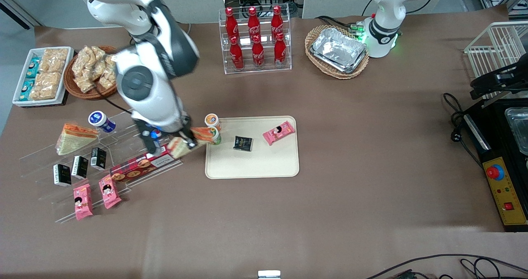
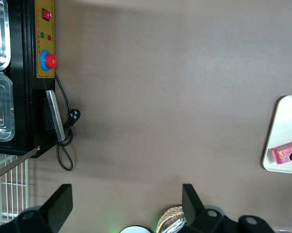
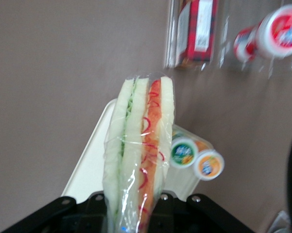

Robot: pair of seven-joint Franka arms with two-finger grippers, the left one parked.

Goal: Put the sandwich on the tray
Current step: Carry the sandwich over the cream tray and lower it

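Note:
My right gripper (image 1: 183, 143) is shut on the wrapped wedge sandwich (image 1: 194, 138), which has pale bread and an orange-red filling edge. It holds the sandwich in the air just beside the edge of the cream tray (image 1: 264, 167) that faces the working arm's end. In the right wrist view the sandwich (image 3: 141, 150) stands edge-on between the jaws, with the tray (image 3: 90, 170) under it. A black packet (image 1: 243, 143) and a pink snack pack (image 1: 279, 132) lie on the tray. A second wedge sandwich (image 1: 74, 138) rests on the clear display steps.
Two small cups (image 1: 213, 127) stand at the tray's corner beside the held sandwich. A red biscuit box (image 1: 138, 166), black packets and pink packs sit on the clear steps (image 1: 82, 176). A cola rack (image 1: 255, 39) and a foil-tray basket (image 1: 337, 51) stand farther back.

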